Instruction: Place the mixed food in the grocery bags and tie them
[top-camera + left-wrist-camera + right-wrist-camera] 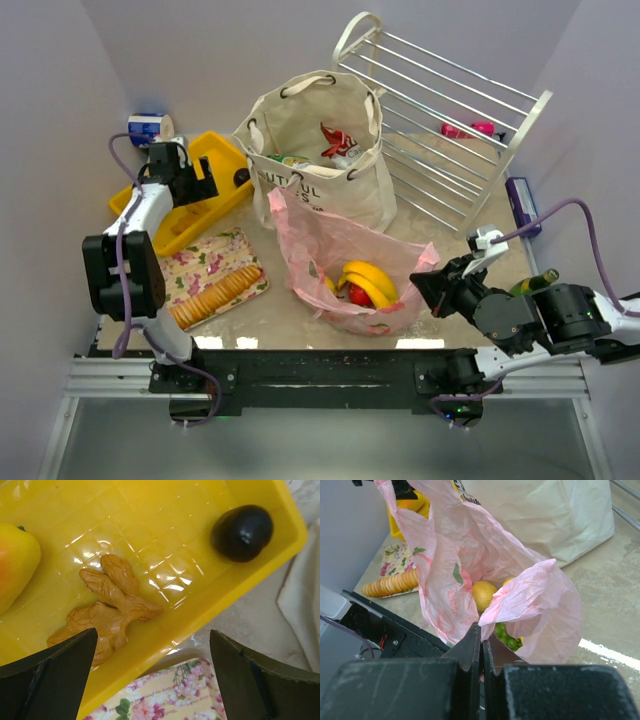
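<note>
Ok, so this looks like the "grab the next bit of food" step. The left gripper (153, 631) hangs over the yellow tray (150, 520) with its jaws spread wide and nothing in them. Right under it lies a flat tan ginger-shaped piece (107, 605). A dark plum (242, 532) sits in the tray's corner and a yellow-orange fruit (15, 565) at the other end.

The right gripper (481, 630) is clamped tight, and from its wrist view it looks like it has the rim of the pink plastic bag (445, 570) pinched. That bag sits in the middle of the table, just in front of the canvas tote (320, 190). It already has a banana (368, 280), a lemon (484, 595) and green grapes (506, 637) in it.

My two cents on doing it well:
- The tan piece lies flat on the tray floor, so I'd come straight down and close across its narrow middle, not the lobes.
- The plum looks round and slick, so I'd expect it to roll. The tray wall beside it could work as a backstop.
- Hold the right arm steady and a bit high so the bag mouth gapes. That film is floppy and will probably fold shut if it goes slack.
- Drop low into the bag, clear of the pinched rim.
</note>
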Robot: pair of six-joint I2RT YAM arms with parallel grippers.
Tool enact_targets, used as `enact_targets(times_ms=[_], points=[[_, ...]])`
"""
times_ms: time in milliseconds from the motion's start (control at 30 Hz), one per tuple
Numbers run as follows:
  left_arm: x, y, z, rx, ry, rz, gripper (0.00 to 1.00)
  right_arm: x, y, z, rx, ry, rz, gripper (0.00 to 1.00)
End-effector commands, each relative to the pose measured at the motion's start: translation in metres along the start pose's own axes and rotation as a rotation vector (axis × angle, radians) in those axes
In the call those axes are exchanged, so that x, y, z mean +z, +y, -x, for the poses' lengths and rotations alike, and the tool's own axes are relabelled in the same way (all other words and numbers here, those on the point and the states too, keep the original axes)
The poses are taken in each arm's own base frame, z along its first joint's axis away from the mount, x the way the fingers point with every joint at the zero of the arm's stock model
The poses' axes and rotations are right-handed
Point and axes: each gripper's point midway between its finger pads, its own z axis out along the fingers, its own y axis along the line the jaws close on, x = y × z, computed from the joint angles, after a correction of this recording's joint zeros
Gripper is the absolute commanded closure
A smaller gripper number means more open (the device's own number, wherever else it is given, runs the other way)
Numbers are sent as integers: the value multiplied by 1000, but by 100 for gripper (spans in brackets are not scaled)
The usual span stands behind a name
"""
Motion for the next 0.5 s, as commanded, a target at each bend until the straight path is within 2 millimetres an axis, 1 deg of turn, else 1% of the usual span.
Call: enact_targets(times_ms=[0, 33, 133, 200, 267, 333, 367, 433, 467], points=[[24, 16, 12, -20, -12, 70, 1, 1, 7, 11, 46, -35, -1, 100], [28, 25, 10, -19, -8, 110, 1, 1, 8, 11, 43, -34, -2, 100], [40, 41, 7, -11, 17, 172, 2, 2, 9, 9, 38, -29, -2, 100], [49, 47, 6, -7, 21, 192, 2, 2, 10, 9, 41, -30, 1, 100], [54, 48, 9, -2, 18, 194, 4, 3, 11, 9, 43, -31, 2, 100], [64, 51, 3, 3, 39, 194, 5, 3, 11, 9, 46, -34, 4, 100], [67, 49, 5, 8, 31, 182, 5, 3, 11, 9, 45, -34, 3, 100], [75, 47, 1, 9, 42, 163, 8, 3, 12, 9, 50, -35, 7, 100], [78, 46, 3, 7, 36, 156, 8, 3, 12, 9, 47, -32, 8, 100]])
